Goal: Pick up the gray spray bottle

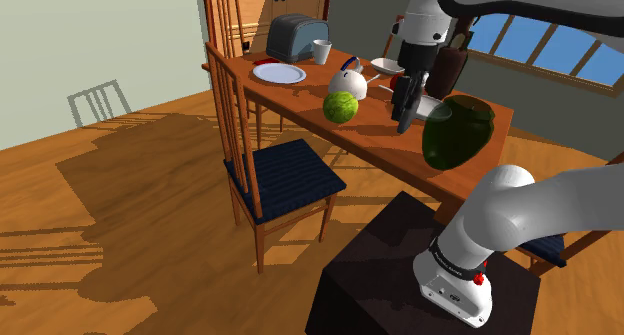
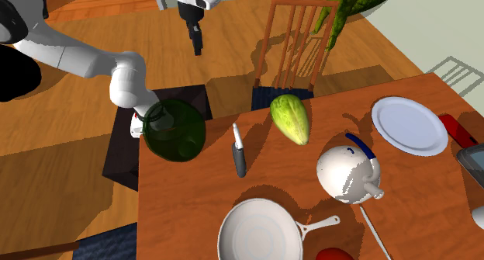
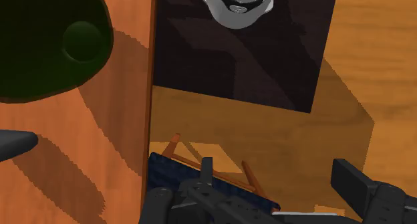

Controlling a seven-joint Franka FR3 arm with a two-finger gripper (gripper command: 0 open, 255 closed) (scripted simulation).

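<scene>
Nothing is picked up yet: my hand (image 2: pixel 196 49) hangs high in the air near the edge of the counter (image 2: pixel 186 212), its two fingers apart with nothing between them. The gray spray bottle (image 2: pixel 239 154) stands upright on the counter, well below my hand and off to one side, just beside a dark green vase (image 2: pixel 174 130). By my reckoning, reaching down, closing on it and lifting are all left to do.

gray spray bottle (image 2: pixel 240 162) stands on the table (image 2: pixel 186 212) beside green vase (image 2: pixel 174 131).

This is a home dining room. The wooden worktop (image 2: pixel 194 212) carries a toaster (image 1: pixel 297 37), a white plate (image 1: pixel 278 73), a kettle (image 1: pixel 348 80) and a frying pan (image 2: pixel 260 234). A wooden chair (image 1: pixel 270 173) with a dark blue seat stands at its edge, on a wood floor (image 1: pixel 120 213).
</scene>
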